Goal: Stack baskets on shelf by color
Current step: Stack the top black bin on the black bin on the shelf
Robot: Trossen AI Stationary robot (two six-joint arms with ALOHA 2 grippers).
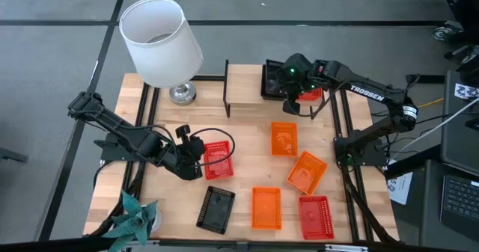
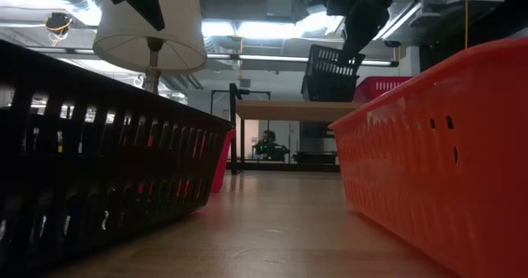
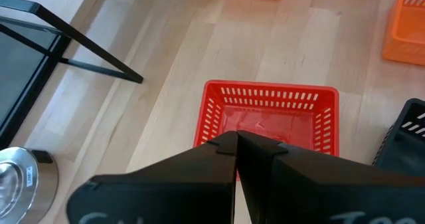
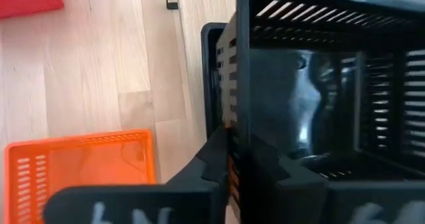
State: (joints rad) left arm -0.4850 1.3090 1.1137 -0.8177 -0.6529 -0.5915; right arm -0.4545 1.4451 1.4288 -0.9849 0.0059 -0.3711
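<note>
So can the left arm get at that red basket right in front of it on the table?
Probably yes. The left gripper, shut, hangs well above the table, just short of the red basket, and nothing stands between them. The black basket lies clear to one side. The right gripper is busy at the shelf.

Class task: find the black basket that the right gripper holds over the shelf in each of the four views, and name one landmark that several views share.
High view: black basket at top centre, on the shelf.
Low view: upper right of centre, tilted above the shelf plank.
Left wrist view: not in it.
Right wrist view: fills the right side.
Shared landmark: the lamp, also in the low view.
</note>
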